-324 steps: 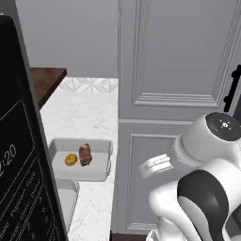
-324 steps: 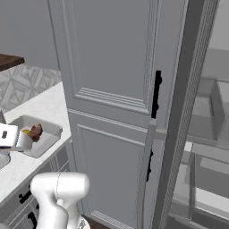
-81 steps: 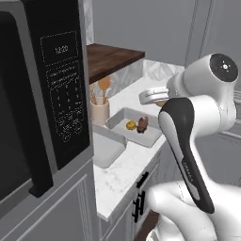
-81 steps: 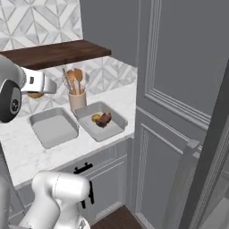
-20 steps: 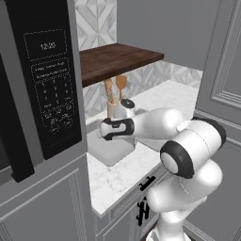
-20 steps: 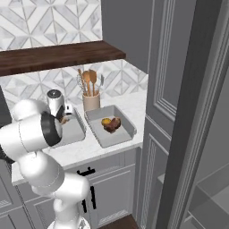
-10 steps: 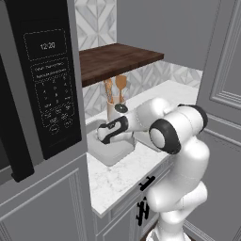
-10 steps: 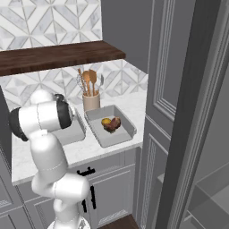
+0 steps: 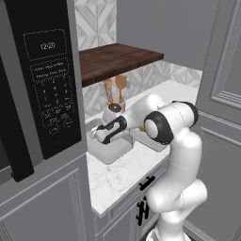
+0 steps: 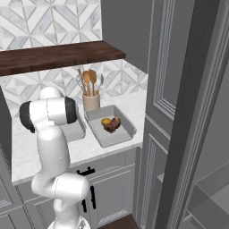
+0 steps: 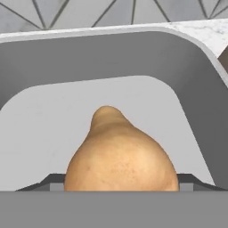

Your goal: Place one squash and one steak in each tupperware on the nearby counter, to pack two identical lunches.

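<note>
The two-finger gripper [image 9: 98, 135] hangs low inside the near shallow grey rectangular tupperware [image 9: 109, 151] on the white marble-look counter [image 9: 123, 172], its fingers open around a pear-shaped yellow-tan squash [image 11: 121, 156] (close above the container's floor). The second grey tupperware [image 10: 117, 138] holds an orange squash [image 10: 106, 121] touching a dark reddish-brown steak [image 10: 114, 124].
</note>
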